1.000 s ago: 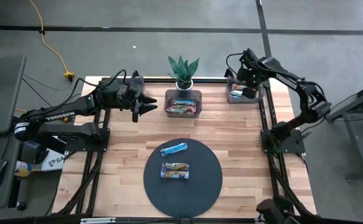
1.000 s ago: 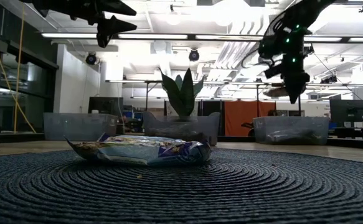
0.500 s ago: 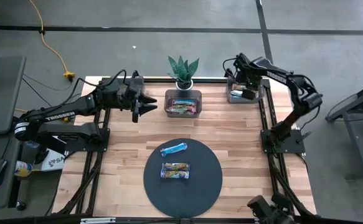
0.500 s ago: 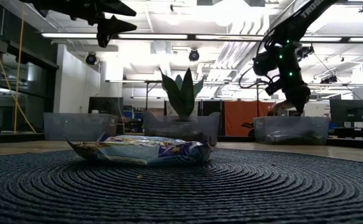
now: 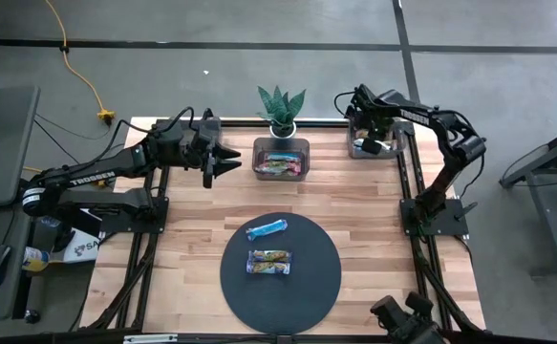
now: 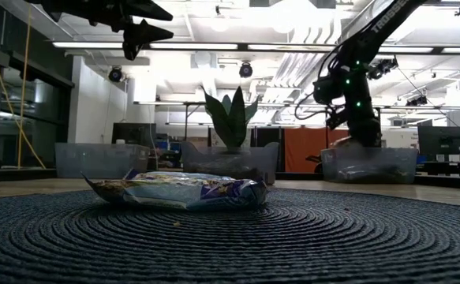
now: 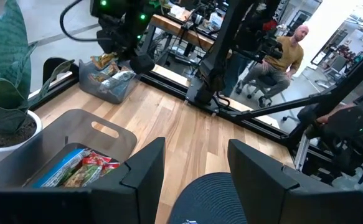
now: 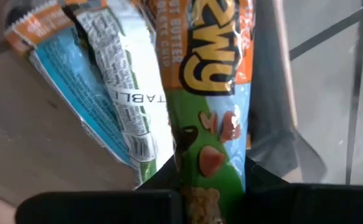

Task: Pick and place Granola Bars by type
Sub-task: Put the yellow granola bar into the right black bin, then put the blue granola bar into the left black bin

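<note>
3 granola bars on the round mat (image 5: 280, 287) — one blue (image 5: 267, 228), two yellow-brown and blue — 3 clear bins, 1 potted plant (image 5: 282, 110), 2 arms.

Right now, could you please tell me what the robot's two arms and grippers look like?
Both arms are dark, jointed and slender. The left arm bears white TROSSEN lettering and trailing black cables. The left gripper has two flat black fingers. The right arm shows small green lights.
</note>
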{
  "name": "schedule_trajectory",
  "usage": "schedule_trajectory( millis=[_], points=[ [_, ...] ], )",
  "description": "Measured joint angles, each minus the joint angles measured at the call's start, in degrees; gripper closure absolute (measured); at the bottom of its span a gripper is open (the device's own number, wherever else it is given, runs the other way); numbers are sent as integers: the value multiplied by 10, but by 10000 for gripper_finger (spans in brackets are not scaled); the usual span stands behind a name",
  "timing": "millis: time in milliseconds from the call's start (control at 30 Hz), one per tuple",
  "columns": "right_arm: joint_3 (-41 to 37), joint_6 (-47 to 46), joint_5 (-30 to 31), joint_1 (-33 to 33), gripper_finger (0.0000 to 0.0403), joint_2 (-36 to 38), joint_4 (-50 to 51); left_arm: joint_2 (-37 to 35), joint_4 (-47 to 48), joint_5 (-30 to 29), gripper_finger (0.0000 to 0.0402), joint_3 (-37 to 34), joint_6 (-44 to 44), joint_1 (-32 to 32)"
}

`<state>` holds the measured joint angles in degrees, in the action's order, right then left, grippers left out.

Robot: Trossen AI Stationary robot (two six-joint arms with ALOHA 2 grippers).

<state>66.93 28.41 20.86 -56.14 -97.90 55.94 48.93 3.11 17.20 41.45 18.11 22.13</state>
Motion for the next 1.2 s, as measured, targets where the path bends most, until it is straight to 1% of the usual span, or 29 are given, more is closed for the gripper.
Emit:
schedule_trajectory(
  millis=[233,467,600,700,833,967,1067,1133,1200],
  points=[
    [0,-1,-1,0,364,-25,1,0,0,0,229,0,2,0],
    [0,-2,0,0,363,-27,1,0,0,0,229,0,4,0],
    [0,-29,3,-1,361,-27,3,0,0,0,229,0,4,0],
    [0,-31,2,-1,344,-27,11,0,0,0,229,0,4,0],
    [0,-38,3,-1,304,-27,25,0,0,0,229,0,4,0],
    [0,-43,18,-1,268,-27,35,0,0,0,229,0,4,0],
    [0,-62,45,-1,254,-27,44,0,0,1,229,0,4,0],
    [0,-79,71,-1,252,-27,53,0,0,1,229,0,4,0],
    [8,-101,83,2,254,-26,68,0,0,1,229,0,4,0]
  ],
)
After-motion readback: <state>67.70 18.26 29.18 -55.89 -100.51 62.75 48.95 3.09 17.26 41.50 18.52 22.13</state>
